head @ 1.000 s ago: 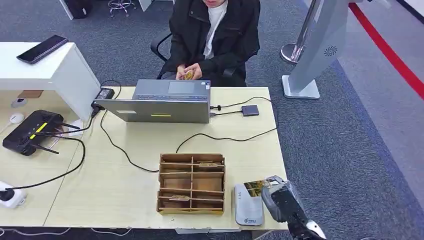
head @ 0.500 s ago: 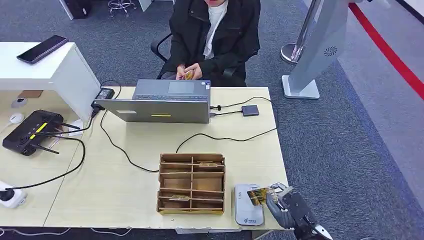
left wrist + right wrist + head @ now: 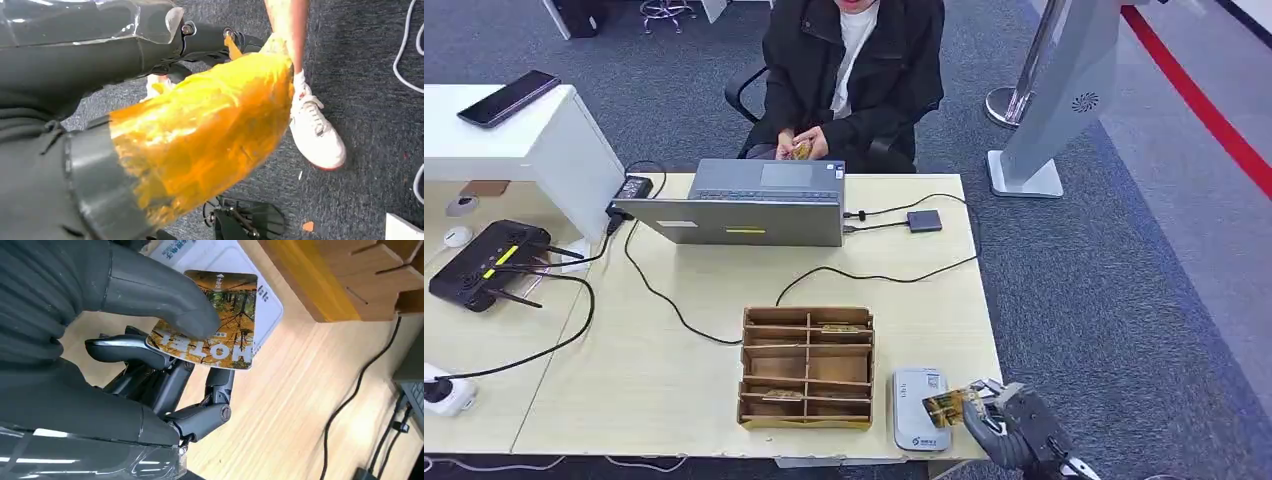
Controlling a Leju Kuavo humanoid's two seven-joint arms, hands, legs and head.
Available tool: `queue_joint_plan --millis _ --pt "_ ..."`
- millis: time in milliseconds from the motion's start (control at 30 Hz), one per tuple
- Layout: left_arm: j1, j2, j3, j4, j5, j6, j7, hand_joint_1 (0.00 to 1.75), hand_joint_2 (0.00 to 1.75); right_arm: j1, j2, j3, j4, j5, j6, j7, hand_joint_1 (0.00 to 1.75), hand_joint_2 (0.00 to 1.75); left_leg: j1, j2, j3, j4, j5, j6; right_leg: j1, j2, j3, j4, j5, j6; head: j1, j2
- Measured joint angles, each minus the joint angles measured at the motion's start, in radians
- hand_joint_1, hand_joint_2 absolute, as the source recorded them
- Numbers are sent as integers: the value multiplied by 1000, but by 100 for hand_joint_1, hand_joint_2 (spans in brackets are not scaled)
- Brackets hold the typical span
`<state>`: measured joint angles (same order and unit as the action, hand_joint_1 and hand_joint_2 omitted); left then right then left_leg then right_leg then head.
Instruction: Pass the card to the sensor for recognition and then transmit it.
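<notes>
right hand pinches card by one edge, over sensor at table corner | risk: thin thumb grip, card may slip or tilt, failing recognition

The divided box stands on the table. Just right of the box lies the sensor, and the card hangs over the sensor's right edge, pinched in the right hand. Behind the box sits the laptop, and behind that a person.
</notes>
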<state>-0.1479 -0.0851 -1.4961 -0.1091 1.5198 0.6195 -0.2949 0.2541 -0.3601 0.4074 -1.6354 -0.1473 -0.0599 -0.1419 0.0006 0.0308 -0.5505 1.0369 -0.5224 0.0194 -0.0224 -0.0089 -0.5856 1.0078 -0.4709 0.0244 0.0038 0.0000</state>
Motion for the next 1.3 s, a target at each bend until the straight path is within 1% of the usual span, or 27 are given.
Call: queue_joint_plan --millis 467,733,933,1067,1167,1300 --pt "-14 0 -7 0 -30 0 22 0 0 -38 -12 76 15 -15 10 -6 175 175 0 0 0 0 0 0 0 0 0 0 0 0 0 0" --pt "-18 -2 -11 0 -40 0 31 0 0 -51 -19 97 18 -22 12 -8 175 175 0 0 0 0 0 0 0 0 0 0 0 0 0 0" --pt "-19 -7 -25 0 -51 0 36 0 0 -59 -22 111 24 -27 -17 3 175 175 0 0 0 0 0 0 0 0 0 0 0 0 0 0" --pt "-20 -8 -26 0 -52 0 39 0 0 -63 -24 118 31 -27 -19 3 175 175 0 0 0 0 0 0 0 0 0 0 0 0 0 0" --pt "-20 -9 -27 0 -58 0 42 0 0 -65 -25 124 38 -14 -49 17 175 175 0 0 0 0 0 0 0 0 0 0 0 0 0 0" --pt "-22 -10 -30 0 -66 0 45 0 0 -73 -25 137 58 32 -129 48 175 175 0 0 0 0 0 0 0 0 0 0 0 0 0 0"
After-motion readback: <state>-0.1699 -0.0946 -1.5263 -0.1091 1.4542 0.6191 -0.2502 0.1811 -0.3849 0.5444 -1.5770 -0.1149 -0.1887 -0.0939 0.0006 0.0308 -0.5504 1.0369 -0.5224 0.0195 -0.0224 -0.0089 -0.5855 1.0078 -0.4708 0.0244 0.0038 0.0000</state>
